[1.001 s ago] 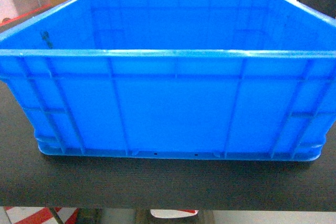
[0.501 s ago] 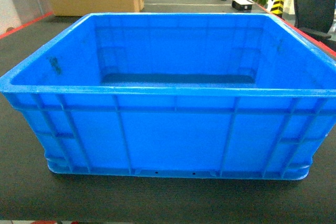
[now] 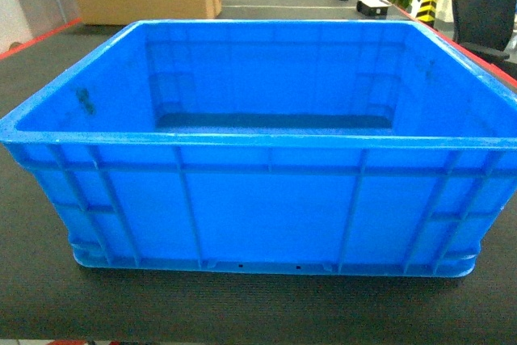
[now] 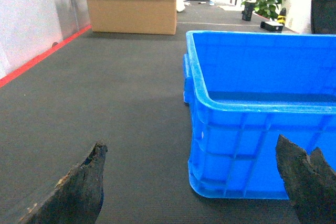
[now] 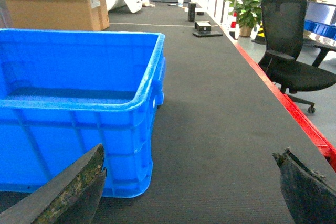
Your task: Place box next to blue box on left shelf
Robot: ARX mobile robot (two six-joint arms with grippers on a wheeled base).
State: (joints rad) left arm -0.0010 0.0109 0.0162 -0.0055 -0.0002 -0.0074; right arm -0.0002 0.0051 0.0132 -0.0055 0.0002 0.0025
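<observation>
Box [image 3: 266,216] upright on dark mat [image 4: 105,103], unheld.
Left gripper [image 4: 191,182] spread wide near box's left corner; right gripper [image 5: 191,187] spread wide beside its right corner; both grasping nothing. Cardboard carton [image 4: 131,6] well behind box; office chair [image 5: 289,51] off to its right.

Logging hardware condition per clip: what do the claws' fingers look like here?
Both claws' fingers are dark, nearly black, tapered pads with rough, chipped edges. The left claw shows brownish wear on its left finger; the right claw has greenish-brown scuffing on its left finger. No cables or markings show.
</observation>
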